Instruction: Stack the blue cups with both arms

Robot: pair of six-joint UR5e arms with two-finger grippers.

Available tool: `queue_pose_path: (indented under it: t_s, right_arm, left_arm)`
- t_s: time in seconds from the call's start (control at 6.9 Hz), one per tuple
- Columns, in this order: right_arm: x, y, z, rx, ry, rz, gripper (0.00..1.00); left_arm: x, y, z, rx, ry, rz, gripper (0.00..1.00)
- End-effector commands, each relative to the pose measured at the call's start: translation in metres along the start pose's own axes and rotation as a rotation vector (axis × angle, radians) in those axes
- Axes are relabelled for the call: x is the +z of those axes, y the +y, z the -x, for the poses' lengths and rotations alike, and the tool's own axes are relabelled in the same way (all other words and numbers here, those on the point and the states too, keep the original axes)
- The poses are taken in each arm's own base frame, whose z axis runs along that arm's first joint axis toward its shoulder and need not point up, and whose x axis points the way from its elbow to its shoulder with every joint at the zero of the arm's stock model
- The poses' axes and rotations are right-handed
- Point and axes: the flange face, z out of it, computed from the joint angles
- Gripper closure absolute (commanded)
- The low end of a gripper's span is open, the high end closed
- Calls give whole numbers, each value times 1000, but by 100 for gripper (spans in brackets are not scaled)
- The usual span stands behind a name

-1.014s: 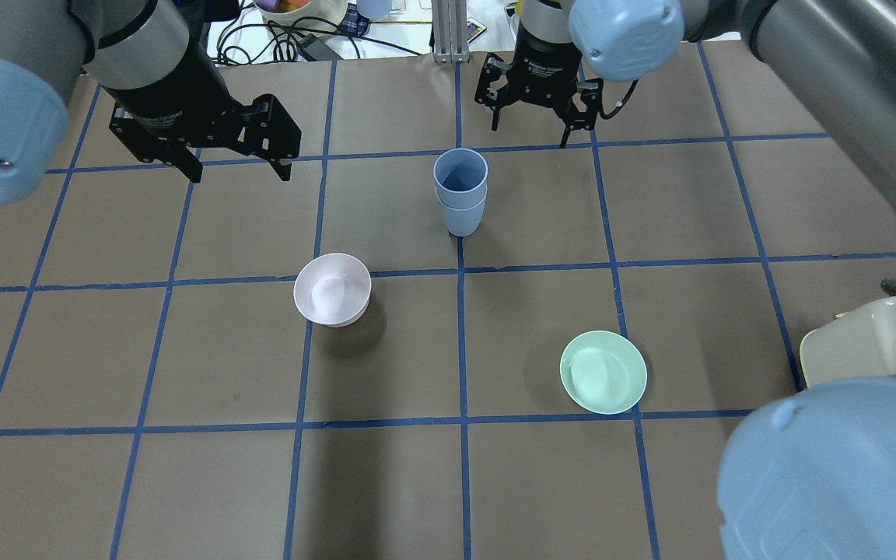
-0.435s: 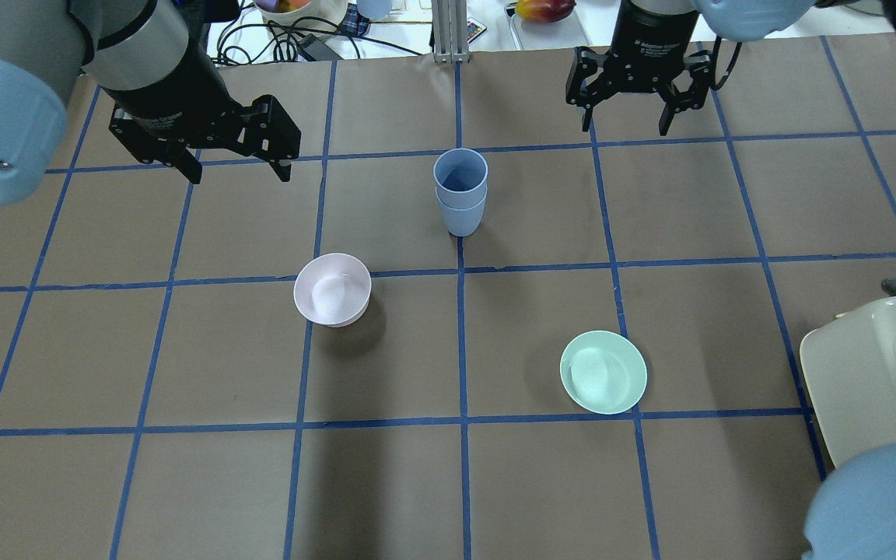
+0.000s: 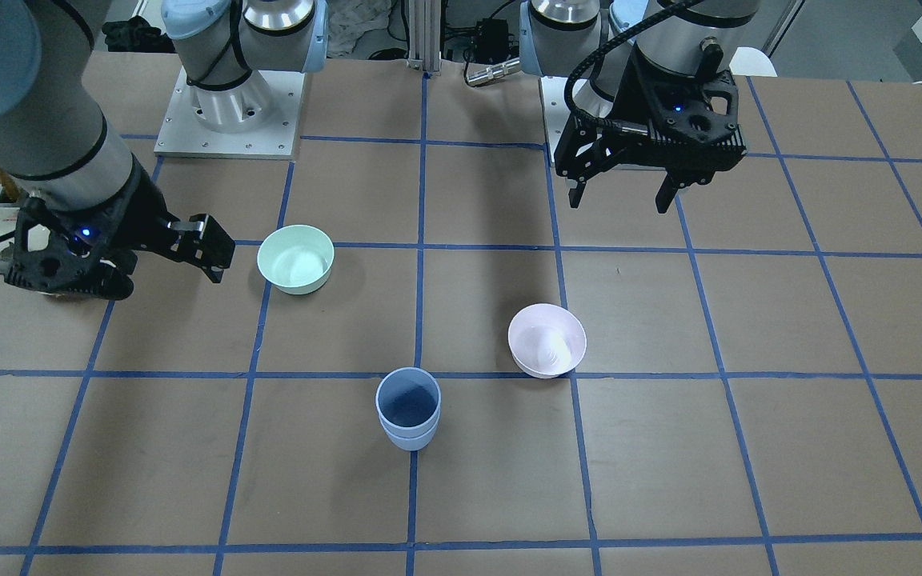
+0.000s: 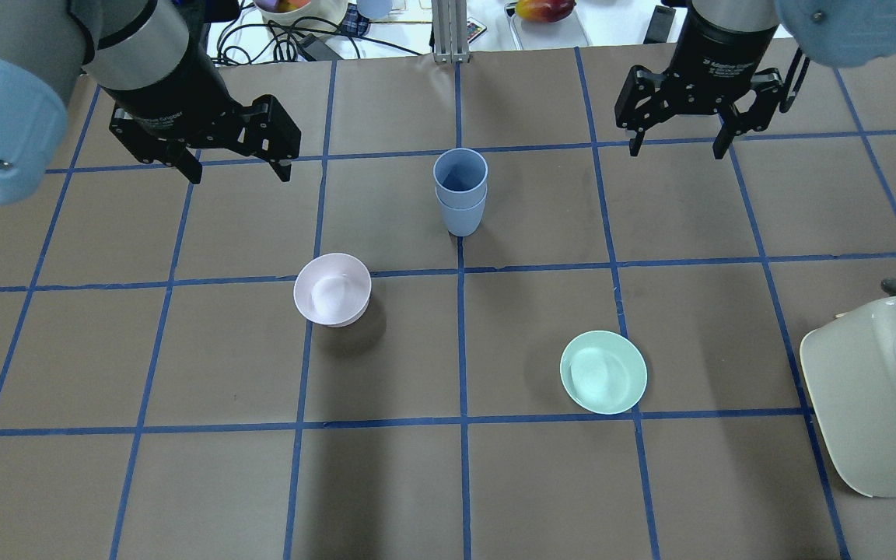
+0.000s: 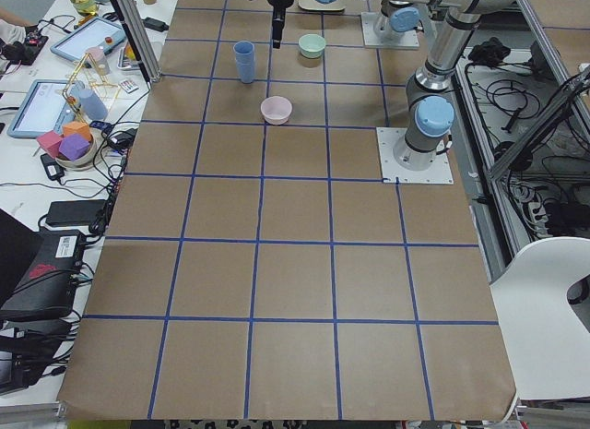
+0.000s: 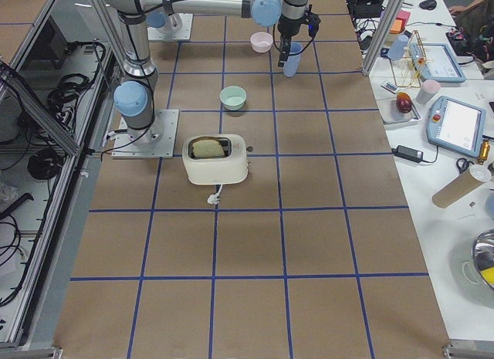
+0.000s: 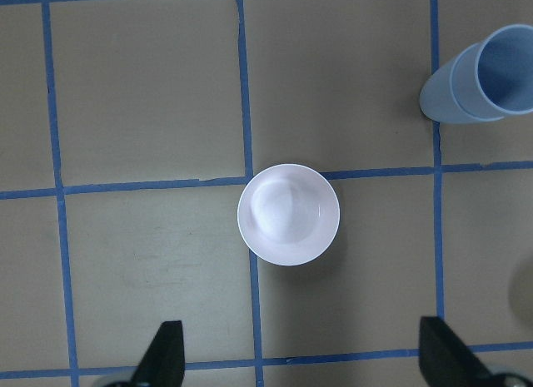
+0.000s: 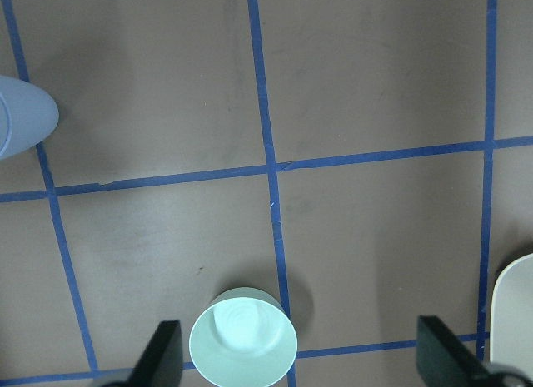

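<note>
Blue cups (image 4: 460, 194) nested upright, mid-counter (image 4: 386, 490). Left gripper (image 4: 240, 176) and right gripper (image 4: 677, 152) both spread wide, empty, hovering well apart either side of the stack.

Two blue cups (image 4: 460, 194) stand nested as one stack, above centre in the overhead view. There are two bowls: one pink bowl (image 4: 332, 289) left of centre and one mint-green bowl (image 4: 603, 372) at lower right. One toaster (image 4: 880, 393) sits at the right edge. There are two grippers: left gripper (image 4: 239, 174) upper left, right gripper (image 4: 677, 152) upper right.
</note>
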Motion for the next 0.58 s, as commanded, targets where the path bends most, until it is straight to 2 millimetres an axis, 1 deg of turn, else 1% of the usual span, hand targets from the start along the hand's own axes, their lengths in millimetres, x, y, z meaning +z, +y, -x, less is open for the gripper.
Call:
queue_pose_path:
  t_s: [0.0,0.43]
  right_arm:
    - [-11,18,-7,-6,4,-17,0]
    - [-12,19,-7,-1,4,-18,0]
  left_arm:
    - [0,0,0,0,0,0,0]
    - [0,0,0,0,0,0,0]
